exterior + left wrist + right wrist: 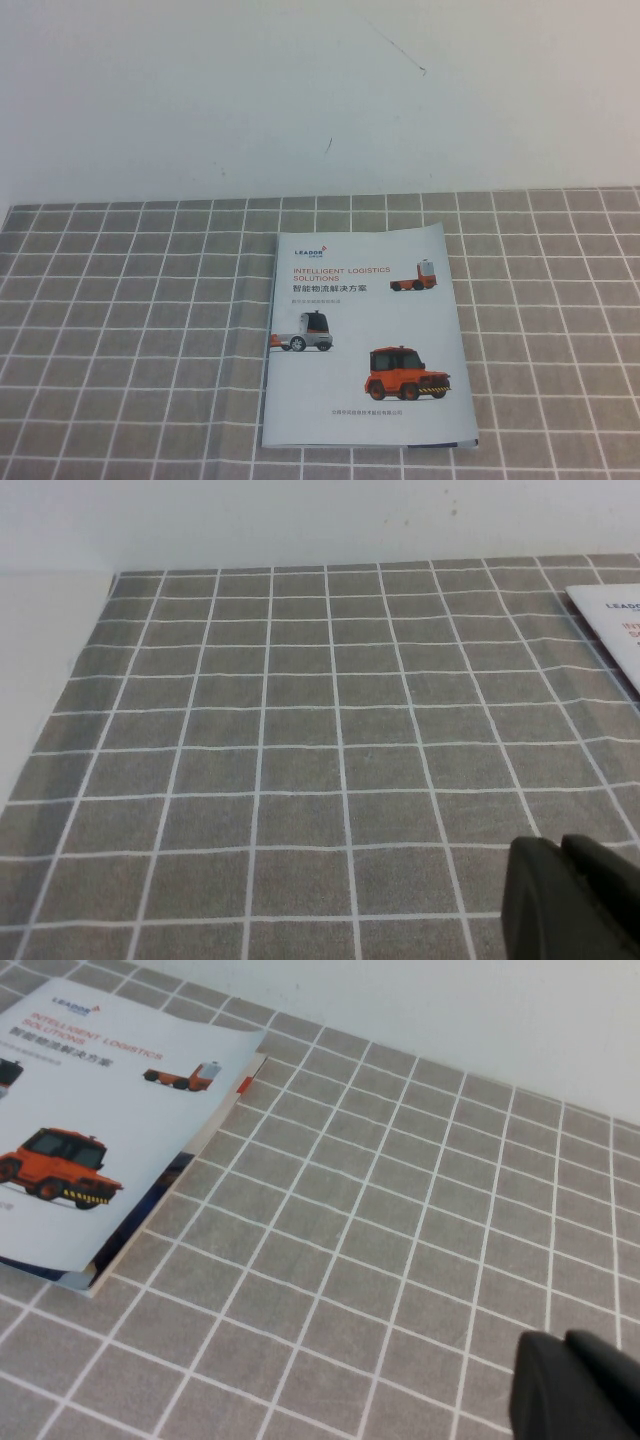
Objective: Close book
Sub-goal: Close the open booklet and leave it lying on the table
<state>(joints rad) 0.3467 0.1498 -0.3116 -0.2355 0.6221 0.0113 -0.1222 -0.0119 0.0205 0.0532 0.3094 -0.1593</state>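
Note:
A thin book (365, 335) lies shut and flat on the grey checked cloth, front cover up, with orange vehicles and a "LEADOR" title printed on it. Neither arm shows in the high view. In the left wrist view, my left gripper (562, 846) hovers over bare cloth with its dark fingers pressed together, and only a corner of the book (615, 620) shows far off. My right gripper (568, 1342) is likewise shut on nothing, some way off the book's (100, 1110) page edge.
The checked tablecloth (130, 330) covers the table's near part. Behind it runs a plain white surface (320, 90). At the left, the cloth's edge (60, 695) meets bare white table.

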